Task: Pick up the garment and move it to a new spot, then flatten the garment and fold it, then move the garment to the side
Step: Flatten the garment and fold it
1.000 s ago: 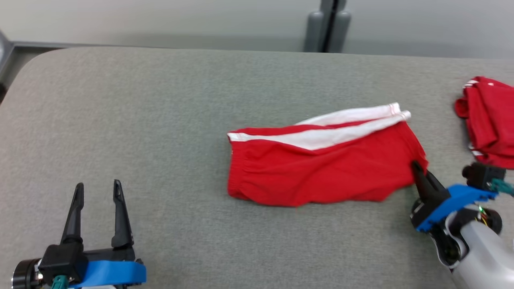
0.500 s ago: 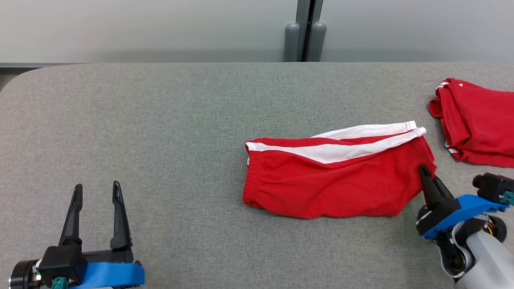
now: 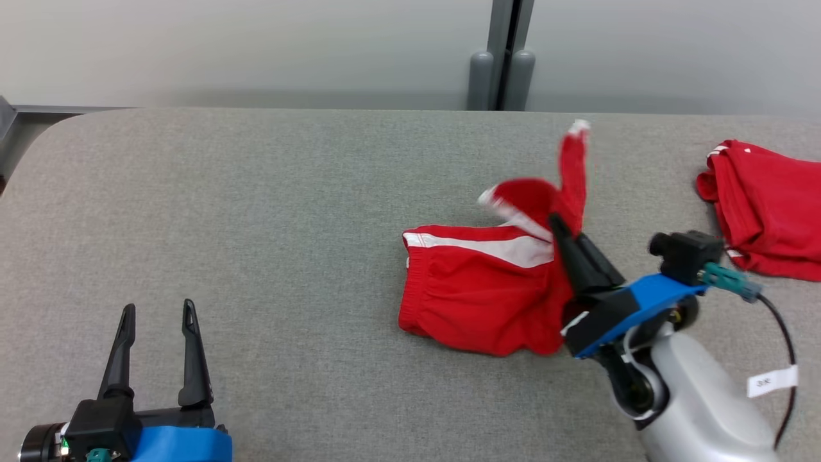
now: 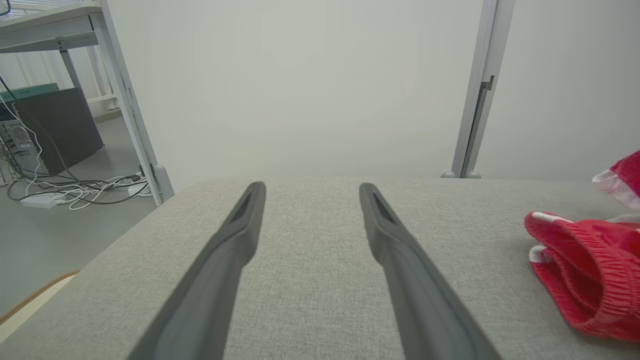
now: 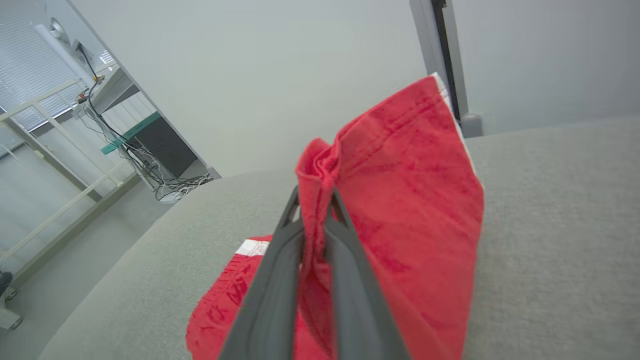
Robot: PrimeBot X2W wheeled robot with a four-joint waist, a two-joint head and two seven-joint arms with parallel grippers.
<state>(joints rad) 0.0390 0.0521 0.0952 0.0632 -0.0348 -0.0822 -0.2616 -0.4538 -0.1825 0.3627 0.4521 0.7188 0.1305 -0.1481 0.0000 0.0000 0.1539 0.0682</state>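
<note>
Head view, lower left: the left gripper (image 3: 158,307) sits low over the grey cloth-covered table (image 3: 256,192), its two dark fingers standing well apart with nothing between them. The left wrist view confirms bare table surface between the fingers. Centre: a grey post (image 3: 503,58) rises against the pale wall beyond the table's far edge. Right of centre: the garment (image 3: 474,295), red shorts with a white side stripe, rests on the table, its elastic waistband end toward the left and lying flat. Its right-hand end is off the surface: one red flap with a white hem stands up above the rest, blurred, and a second fold curls over beside it. The right gripper (image 3: 555,221) is at that raised end, jaws closed together on a pinch of the red cloth. The right wrist view shows the fabric bunched between the two fingers near their tips and draping down their right side. Behind this gripper run its blue bracket, a pale forearm and a black cable (image 3: 786,333) carrying a white tag (image 3: 771,382). Far right: a second red garment (image 3: 770,212), folded, lies on the table at the picture's right edge, apart from the shorts.
</note>
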